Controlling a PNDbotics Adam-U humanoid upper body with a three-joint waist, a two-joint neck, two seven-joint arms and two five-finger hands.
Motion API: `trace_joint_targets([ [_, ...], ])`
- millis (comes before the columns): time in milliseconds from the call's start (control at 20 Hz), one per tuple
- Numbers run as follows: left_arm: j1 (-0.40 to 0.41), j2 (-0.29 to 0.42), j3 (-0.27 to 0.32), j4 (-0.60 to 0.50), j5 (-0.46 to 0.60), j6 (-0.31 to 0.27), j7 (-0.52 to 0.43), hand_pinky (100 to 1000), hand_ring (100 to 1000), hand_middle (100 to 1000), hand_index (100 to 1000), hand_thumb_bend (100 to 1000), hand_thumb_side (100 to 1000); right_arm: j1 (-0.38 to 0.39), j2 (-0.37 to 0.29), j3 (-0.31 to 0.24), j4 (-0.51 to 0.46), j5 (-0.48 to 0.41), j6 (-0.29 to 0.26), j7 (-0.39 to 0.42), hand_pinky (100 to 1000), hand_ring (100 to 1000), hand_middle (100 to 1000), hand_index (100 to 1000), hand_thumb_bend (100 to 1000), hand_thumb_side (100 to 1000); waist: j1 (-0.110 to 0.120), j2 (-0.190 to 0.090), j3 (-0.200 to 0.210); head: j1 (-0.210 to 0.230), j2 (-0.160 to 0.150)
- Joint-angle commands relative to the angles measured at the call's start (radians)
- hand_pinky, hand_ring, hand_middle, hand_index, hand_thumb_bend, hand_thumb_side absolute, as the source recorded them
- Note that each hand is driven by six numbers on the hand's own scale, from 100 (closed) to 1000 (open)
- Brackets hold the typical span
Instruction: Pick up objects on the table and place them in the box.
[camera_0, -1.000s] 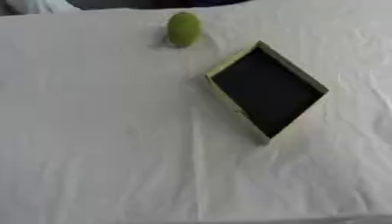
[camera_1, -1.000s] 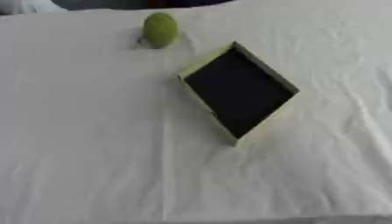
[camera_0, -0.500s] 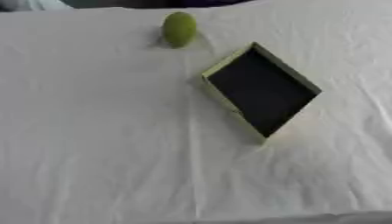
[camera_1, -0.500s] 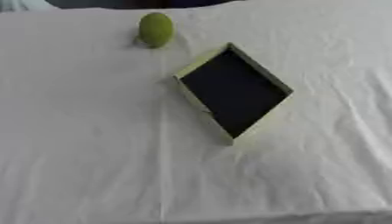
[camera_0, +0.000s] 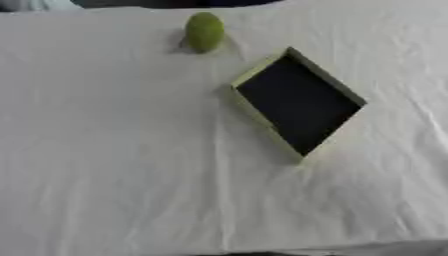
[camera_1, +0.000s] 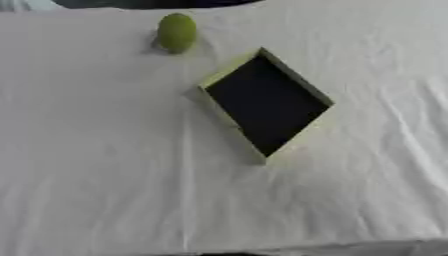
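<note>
White cloth covers the whole worktop (camera_0: 114, 165), creased in long soft folds; one fold runs down from the middle of the frame toward the lower edge, and more wrinkles gather along the right side. At the very top of the frame a dark strip shows beyond the far edge of the cloth, with a pale patch in the upper left corner that is too blurred to make out.

A green object (camera_0: 205, 31), round like a ball, sits in the upper middle of the frame, slightly left of centre, close to the far edge of the cloth. It casts a faint shadow to its left. It is small, though its exact kind cannot be told.

The box (camera_0: 259, 114) lies right of centre, turned so that its corners point up, down, left and right like a diamond. Its walls are pale yellow-green and its inside is black and holds nothing that can be seen. The green object lies outside the box, up and to the left of the box's top corner, near it but not touching.

Neither of the robot's hands shows in either eye view, so the state of their fingers cannot be told.
</note>
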Motion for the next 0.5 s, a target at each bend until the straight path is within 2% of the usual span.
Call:
trace_joint_targets([
  [50, 0.007, -0.004, 0.017, -0.014, 0.043, -0.035, 0.007, 766, 826, 673, 758, 248, 391, -0.066, -0.020, 0.055, 0.063, 0.047, 0.043, 0.041, 840, 812, 820, 866, 100, 290, -0.004, -0.016, 0.003, -0.021, 0.002],
  [100, 0.017, -0.011, 0.022, -0.014, 0.057, -0.048, 0.009, 766, 826, 672, 756, 251, 399, -0.090, -0.016, 0.079, 0.088, 0.063, 0.058, 0.056, 843, 817, 827, 872, 100, 321, -0.006, -0.014, 0.003, -0.028, 0.001],
  [250, 0.041, -0.028, 0.044, -0.014, 0.077, -0.084, 0.013, 765, 826, 671, 754, 252, 399, -0.154, 0.009, 0.143, 0.161, 0.108, 0.103, 0.101, 843, 818, 828, 874, 100, 328, -0.011, -0.011, 0.005, -0.041, 0.000],
  [350, 0.046, -0.029, 0.049, -0.014, 0.083, -0.092, 0.012, 765, 826, 671, 754, 252, 399, -0.185, 0.027, 0.156, 0.209, 0.137, 0.117, 0.131, 843, 818, 828, 874, 100, 328, -0.011, -0.011, 0.004, -0.042, 0.001],
  [400, 0.049, -0.030, 0.051, -0.014, 0.084, -0.095, 0.013, 765, 825, 667, 749, 268, 389, -0.194, 0.035, 0.158, 0.234, 0.152, 0.113, 0.146, 847, 823, 834, 879, 101, 412, -0.011, -0.010, 0.005, -0.049, 0.000],
  [500, 0.051, -0.051, 0.065, -0.014, 0.085, -0.114, 0.024, 765, 826, 667, 748, 270, 391, -0.206, 0.069, 0.185, 0.282, 0.182, 0.125, 0.176, 846, 826, 837, 881, 111, 431, -0.019, 0.005, 0.028, -0.090, -0.012],
])
